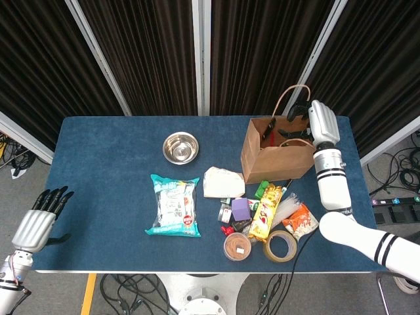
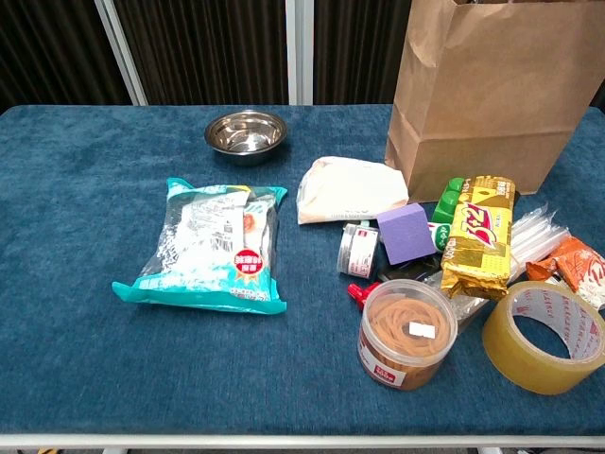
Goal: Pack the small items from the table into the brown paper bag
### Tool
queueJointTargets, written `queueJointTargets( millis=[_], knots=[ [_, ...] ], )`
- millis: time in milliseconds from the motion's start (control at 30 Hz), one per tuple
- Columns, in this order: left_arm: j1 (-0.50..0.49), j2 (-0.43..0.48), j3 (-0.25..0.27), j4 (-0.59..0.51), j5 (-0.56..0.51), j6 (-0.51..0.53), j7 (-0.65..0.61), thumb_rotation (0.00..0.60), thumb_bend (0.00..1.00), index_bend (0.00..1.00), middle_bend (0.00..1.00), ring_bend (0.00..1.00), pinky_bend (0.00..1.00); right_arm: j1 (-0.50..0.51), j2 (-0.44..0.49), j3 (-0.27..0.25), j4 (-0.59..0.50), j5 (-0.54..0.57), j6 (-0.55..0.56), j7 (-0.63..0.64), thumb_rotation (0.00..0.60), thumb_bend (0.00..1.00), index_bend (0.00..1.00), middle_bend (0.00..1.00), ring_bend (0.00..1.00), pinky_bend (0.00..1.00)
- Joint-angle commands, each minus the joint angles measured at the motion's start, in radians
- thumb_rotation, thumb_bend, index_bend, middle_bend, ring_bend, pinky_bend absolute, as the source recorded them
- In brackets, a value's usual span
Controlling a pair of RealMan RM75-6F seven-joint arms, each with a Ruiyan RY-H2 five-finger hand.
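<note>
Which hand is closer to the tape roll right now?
The right hand. It hangs at the top of the paper bag, on the same side of the table as the tape roll. The left hand is off the table's far left edge.

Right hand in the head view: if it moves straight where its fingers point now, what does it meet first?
The right hand points its fingers leftward over the brown paper bag. It would probably meet the bag's open mouth or pink handle first; depth is unclear.
</note>
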State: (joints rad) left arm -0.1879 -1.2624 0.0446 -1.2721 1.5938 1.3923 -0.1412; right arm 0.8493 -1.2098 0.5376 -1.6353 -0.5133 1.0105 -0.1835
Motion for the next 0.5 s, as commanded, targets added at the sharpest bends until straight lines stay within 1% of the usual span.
queueJointTargets(
  millis=[33,300,500],
  knots=[
    [0.0,0.002,-0.001,-0.002,0.0,0.002,-0.002,0.6,0.06,0.1,0.07,0.0,0.05,-0.002,0.018,-0.001,-0.039,-0.014,0.017,-0.004,0.6,0.01,0.6,0.55,0.39,0.41],
    [0.002,0.009,-0.005,-0.01,-0.001,0.01,-0.003,0.6,0.06,0.1,0.07,0.0,0.05,-0.007,0.042,-0.005,-0.143,-0.065,0.048,0.001,0.6,0.01,0.6,0.55,0.39,0.41],
    [0.004,0.014,-0.008,-0.017,-0.001,0.018,-0.003,0.6,0.06,0.1,0.07,0.0,0.05,-0.012,0.055,-0.02,-0.242,-0.147,0.07,0.004,0.6,0.01,0.6,0.55,0.39,0.41]
  ],
)
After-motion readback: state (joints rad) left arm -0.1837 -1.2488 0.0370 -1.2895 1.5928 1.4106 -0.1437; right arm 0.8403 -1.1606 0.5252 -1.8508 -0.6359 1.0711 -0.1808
